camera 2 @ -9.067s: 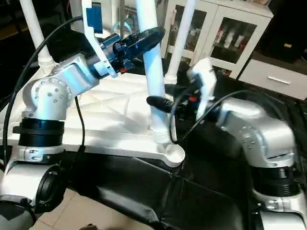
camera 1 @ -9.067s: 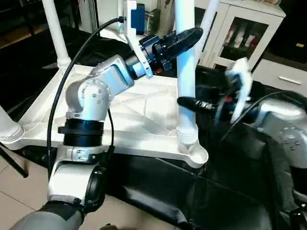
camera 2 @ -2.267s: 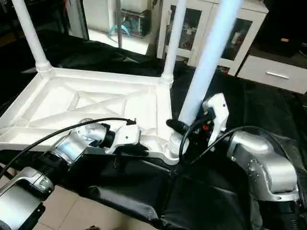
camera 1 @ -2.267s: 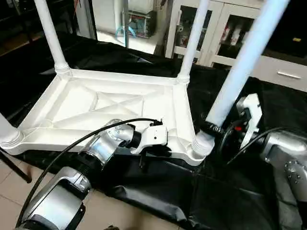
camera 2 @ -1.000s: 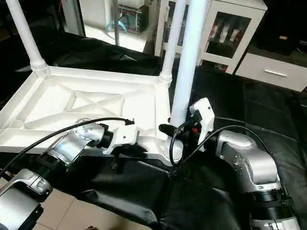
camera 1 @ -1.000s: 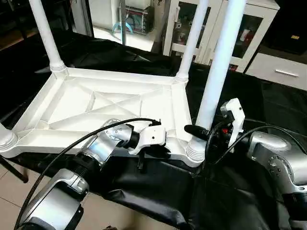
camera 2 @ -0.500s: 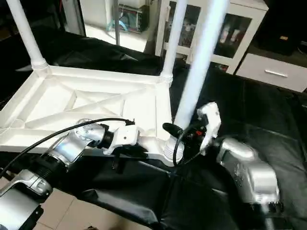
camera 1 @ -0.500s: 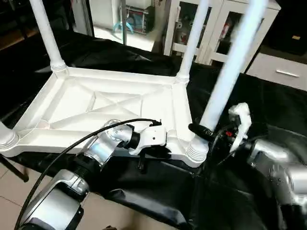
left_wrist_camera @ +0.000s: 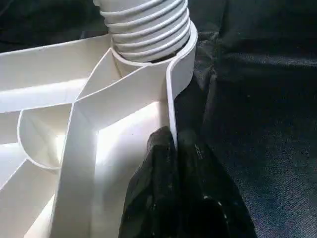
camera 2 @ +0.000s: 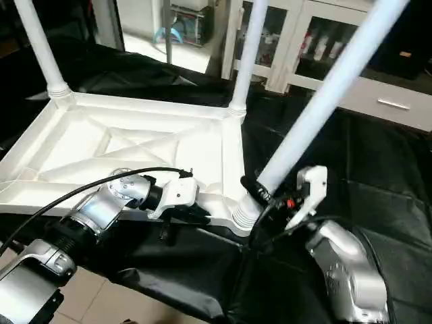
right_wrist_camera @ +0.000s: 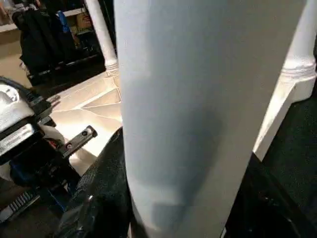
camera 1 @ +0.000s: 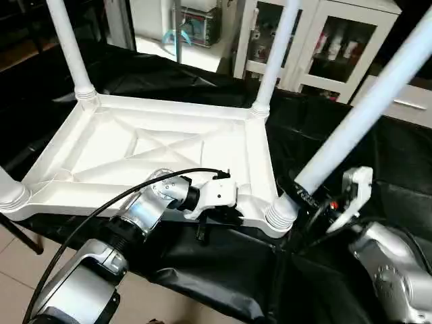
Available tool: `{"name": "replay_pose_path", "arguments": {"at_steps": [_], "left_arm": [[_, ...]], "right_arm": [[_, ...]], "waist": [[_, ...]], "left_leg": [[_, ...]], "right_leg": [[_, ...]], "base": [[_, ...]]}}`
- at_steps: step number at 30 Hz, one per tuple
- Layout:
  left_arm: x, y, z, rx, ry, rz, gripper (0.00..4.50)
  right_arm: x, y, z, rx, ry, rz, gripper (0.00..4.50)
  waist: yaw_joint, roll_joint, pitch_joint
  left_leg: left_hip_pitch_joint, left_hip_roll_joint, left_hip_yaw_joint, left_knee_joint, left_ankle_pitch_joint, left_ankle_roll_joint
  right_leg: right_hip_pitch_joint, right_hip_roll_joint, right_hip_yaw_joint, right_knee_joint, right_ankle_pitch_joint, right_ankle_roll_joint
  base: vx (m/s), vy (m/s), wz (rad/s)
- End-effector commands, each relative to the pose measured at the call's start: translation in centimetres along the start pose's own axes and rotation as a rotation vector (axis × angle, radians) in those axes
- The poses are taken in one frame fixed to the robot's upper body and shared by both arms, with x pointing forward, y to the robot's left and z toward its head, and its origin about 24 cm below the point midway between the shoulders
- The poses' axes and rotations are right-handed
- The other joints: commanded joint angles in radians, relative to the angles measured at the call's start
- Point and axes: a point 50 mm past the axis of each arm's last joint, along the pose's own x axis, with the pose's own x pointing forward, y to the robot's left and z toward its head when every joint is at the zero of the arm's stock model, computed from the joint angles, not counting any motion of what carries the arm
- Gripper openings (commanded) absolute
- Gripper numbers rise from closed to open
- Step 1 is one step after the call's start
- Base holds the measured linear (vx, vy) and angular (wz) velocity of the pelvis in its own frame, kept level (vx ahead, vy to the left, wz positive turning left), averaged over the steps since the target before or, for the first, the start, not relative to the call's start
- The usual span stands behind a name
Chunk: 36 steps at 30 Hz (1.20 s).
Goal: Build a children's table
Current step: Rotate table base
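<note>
Black sheeting (camera 1: 223,270) draped over the desk, wrinkled and hanging past the near edge above pale floor tiles (camera 1: 13,283). White glass-door cabinets (camera 1: 324,40) against the back of the room.

On the sheeting, near the desk's front edge, the tabletop (camera 1: 155,145) lying underside up, X ribs showing. Legs upright in the far-left (camera 1: 67,47) and far-right (camera 1: 273,54) corner sockets — tops cut off by the frame; at the near-left corner only a ribbed stub (camera 1: 10,192) visible. Fourth leg (camera 1: 351,128) seated by its ribbed end in the near-right socket (camera 1: 280,212), leaning hard to the right.

Left tool (camera 1: 223,212) pinched shut on the tabletop's near rim, just beside that socket; wrist view shows both black fingers (left_wrist_camera: 163,168) straddling the thin wall, ribbed end right above. Right tool (camera 2: 260,189) clamped round the leaning leg low down; from the head plainly in view, a black finger crossing in front of the leg, from its wrist the leg blocks nearly everything, dark fingers (right_wrist_camera: 106,183) either side.
</note>
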Motion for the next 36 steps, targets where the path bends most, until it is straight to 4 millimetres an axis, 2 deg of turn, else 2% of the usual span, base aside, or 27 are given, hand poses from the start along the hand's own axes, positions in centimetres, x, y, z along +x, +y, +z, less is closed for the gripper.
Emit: {"name": "replay_pose_path", "arguments": {"at_steps": [1,4,6,7,11,16,17,19,20,21,23,24,26,29,31,33,36], "left_arm": [[-0.2,-0.3,-1.1,-0.029,0.048,0.004,0.0],[-0.2,-0.3,-1.2,-0.029,0.051,0.006,0.0],[-0.3,-0.2,-1.2,-0.03,0.053,0.01,0.0],[-0.3,-0.2,-1.2,-0.03,0.053,0.011,0.0],[-0.4,-0.2,-1.3,-0.033,0.054,0.013,0.0],[-0.6,-0.3,-1.5,-0.037,0.058,0.012,0.0],[-0.7,-0.4,-1.5,-0.038,0.059,0.009,0.0],[-0.7,-0.4,-1.6,-0.038,0.06,0.007,0.0],[-0.7,-0.5,-1.6,-0.038,0.061,0.005,0.0],[-0.7,-0.5,-1.6,-0.039,0.061,0.005,0.0],[-0.7,-0.5,-1.6,-0.041,0.062,0.003,0.0],[-0.7,-0.5,-1.6,-0.042,0.062,0.002,0.0],[-0.7,-0.5,-1.6,-0.043,0.061,0.001,0.0],[-0.7,-0.5,-1.6,-0.044,0.059,0.001,0.0],[-0.7,-0.5,-1.6,-0.045,0.057,0.003,0.0],[-0.7,-0.6,-1.6,-0.046,0.057,0.003,0.0],[-0.7,-0.6,-1.6,-0.046,0.057,0.008,0.0]], "right_arm": [[-1.4,-0.7,-3.1,0.029,0.169,-0.084,1.83],[-1.5,-0.4,-3.3,-0.007,0.188,-0.061,1.83],[-1.7,0.0,-3.6,-0.027,0.198,-0.038,1.83],[-1.8,0.0,-3.7,-0.028,0.201,-0.036,1.83],[-2.1,0.3,-4.5,-0.041,0.263,-0.02,1.83],[-2.1,0.9,-5.8,-0.049,0.423,0.056,1.83],[-2.0,1.2,-5.9,-0.06,0.457,0.085,1.83],[-1.5,1.3,-5.6,-0.077,0.461,0.112,1.83],[-1.3,1.4,-5.4,-0.078,0.461,0.12,1.83],[-1.2,1.3,-5.2,-0.083,0.472,0.133,1.83],[-1.2,1.3,-5.3,-0.091,0.5,0.149,1.83],[-1.2,1.3,-5.3,-0.089,0.507,0.151,1.83],[-1.2,1.4,-5.4,-0.081,0.527,0.156,1.82],[-1.2,1.0,-5.7,-0.055,0.558,0.125,1.82],[-1.4,0.7,-6.2,-0.037,0.57,0.103,1.82],[-1.7,0.5,-6.7,-0.015,0.576,0.08,1.82],[-2.2,0.3,-7.5,-0.015,0.567,0.028,1.82]], "waist": [[-0.003,0.006,-0.023],[-0.006,0.004,-0.019],[-0.005,0.002,-0.018],[-0.005,-0.001,-0.017],[-0.005,0.0,-0.016],[-0.006,-0.001,-0.01],[-0.007,-0.002,-0.011],[-0.009,-0.004,-0.011],[-0.009,-0.008,-0.013],[-0.011,-0.006,-0.012],[-0.013,-0.009,-0.009],[-0.013,-0.007,-0.009],[-0.014,-0.007,-0.01],[-0.017,-0.009,-0.011],[-0.019,-0.008,-0.01],[-0.019,-0.012,-0.009],[-0.021,-0.01,-0.006]], "left_leg": [[0.003,0.075,-0.04,-0.092,-0.347,0.01],[0.007,0.074,-0.044,-0.091,-0.382,0.01],[0.008,0.075,-0.045,-0.092,-0.385,0.01],[0.007,0.076,-0.044,-0.093,-0.378,0.013],[0.003,0.077,-0.045,-0.096,-0.364,0.018],[0.002,0.076,-0.049,-0.099,-0.394,0.011],[0.007,0.075,-0.05,-0.098,-0.403,0.008],[0.007,0.074,-0.053,-0.099,-0.413,0.006],[0.008,0.074,-0.052,-0.098,-0.412,0.006],[0.009,0.075,-0.054,-0.1,-0.415,0.005],[0.01,0.075,-0.055,-0.101,-0.429,0.003],[0.015,0.074,-0.055,-0.1,-0.445,0.001],[0.014,0.077,-0.056,-0.104,-0.44,0.0],[0.013,0.078,-0.057,-0.107,-0.445,-0.003],[0.016,0.077,-0.055,-0.106,-0.456,-0.005],[0.017,0.076,-0.057,-0.106,-0.47,-0.006],[0.019,0.075,-0.062,-0.106,-0.492,-0.011]], "right_leg": [[0.016,-0.09,0.067,-0.1,-0.483,-0.115],[0.011,-0.095,0.067,-0.112,-0.584,-0.088],[0.008,-0.095,0.068,-0.115,-0.605,-0.077],[0.008,-0.095,0.069,-0.115,-0.593,-0.077],[0.011,-0.094,0.069,-0.111,-0.566,-0.086],[0.011,-0.095,0.068,-0.118,-0.636,-0.061],[0.008,-0.097,0.068,-0.122,-0.662,-0.053],[0.007,-0.098,0.067,-0.125,-0.689,-0.045],[0.007,-0.099,0.067,-0.127,-0.696,-0.039],[0.007,-0.099,0.066,-0.128,-0.697,-0.04],[0.006,-0.097,0.064,-0.13,-0.701,-0.038],[0.002,-0.097,0.064,-0.131,-0.711,-0.037],[0.006,-0.096,0.065,-0.128,-0.672,-0.047],[0.007,-0.094,0.066,-0.123,-0.631,-0.061],[0.004,-0.096,0.067,-0.125,-0.639,-0.062],[0.003,-0.097,0.065,-0.13,-0.677,-0.048],[-0.001,-0.1,0.062,-0.138,-0.732,-0.03]], "base": [[0.0,0.0,0.0],[0.0,0.0,0.0],[0.0,0.0,0.0],[0.0,0.0,0.0],[0.0,0.0,0.0],[0.0,0.0,0.0],[0.0,0.0,0.0],[0.0,0.0,0.0],[0.0,0.0,0.0],[0.0,0.0,0.0],[0.0,0.0,0.0],[0.0,0.0,0.0],[0.0,0.0,0.0],[0.0,0.0,0.0],[0.0,0.0,0.0],[0.0,0.0,0.0],[0.0,0.0,0.0]]}}
